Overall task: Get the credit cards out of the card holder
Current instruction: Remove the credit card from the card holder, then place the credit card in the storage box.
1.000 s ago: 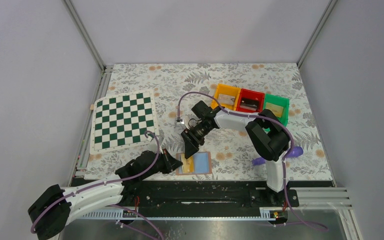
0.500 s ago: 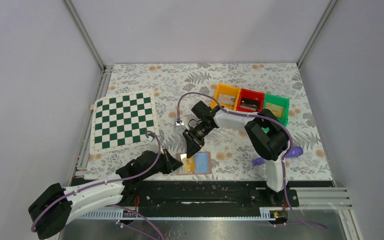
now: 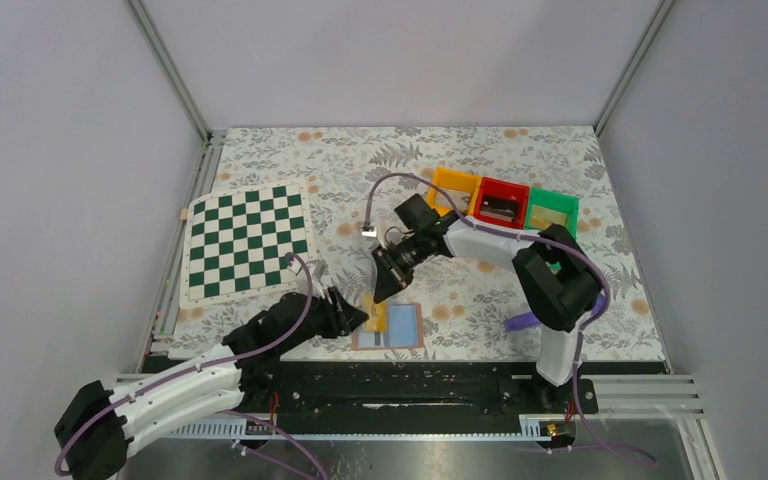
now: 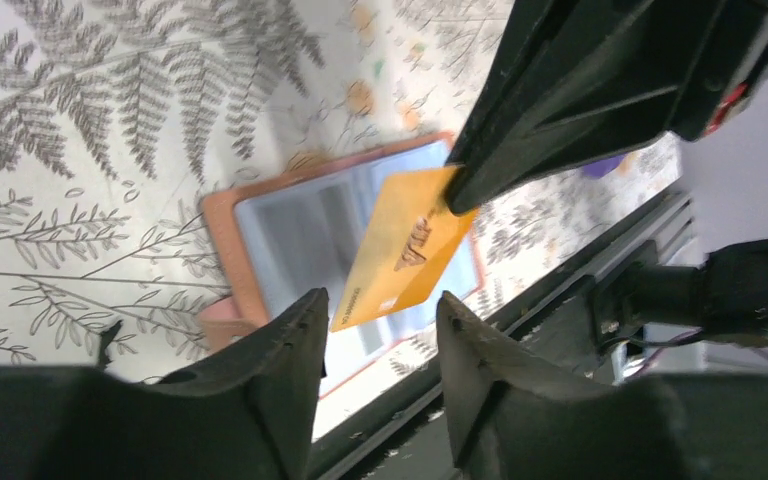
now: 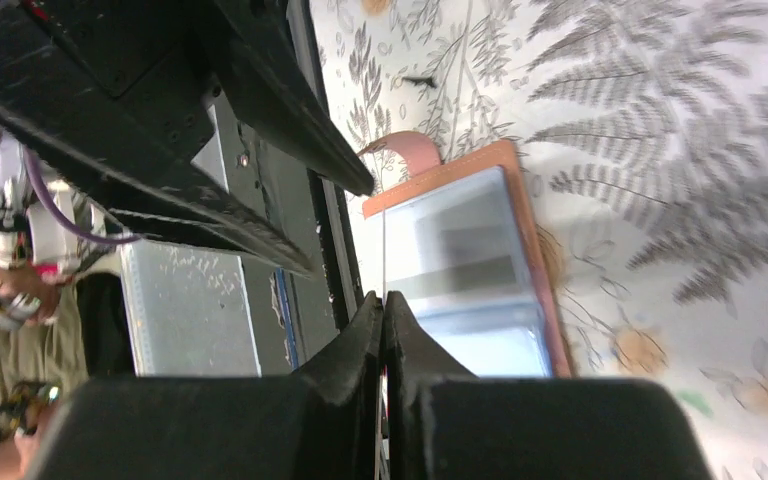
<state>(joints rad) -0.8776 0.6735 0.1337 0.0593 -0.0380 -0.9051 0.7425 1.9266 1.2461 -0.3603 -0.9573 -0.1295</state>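
The card holder [image 3: 407, 326] lies open near the table's front edge, tan-rimmed and pale blue inside [image 4: 290, 235]. My right gripper [image 3: 377, 297] is shut on the top corner of a yellow credit card [image 4: 405, 250]. The card hangs tilted just above the holder's left half. In the right wrist view the card shows only as a thin edge [image 5: 384, 250] running out from the closed fingertips [image 5: 383, 300] over the holder [image 5: 480, 270]. My left gripper [image 4: 380, 310] stands open just left of the holder. The card's lower end is beyond its fingertips, untouched. No other cards show in my grippers.
A green-and-white chessboard [image 3: 247, 243] lies at the left. Orange [image 3: 450, 190], red [image 3: 501, 203] and green [image 3: 551, 211] bins stand at the back right. A purple object [image 3: 520, 322] lies by the right arm's base. The black front rail [image 3: 410, 385] runs just below the holder.
My right gripper closed on the yellow card and raised it off the holder. My left gripper let go, opened and rose slightly.
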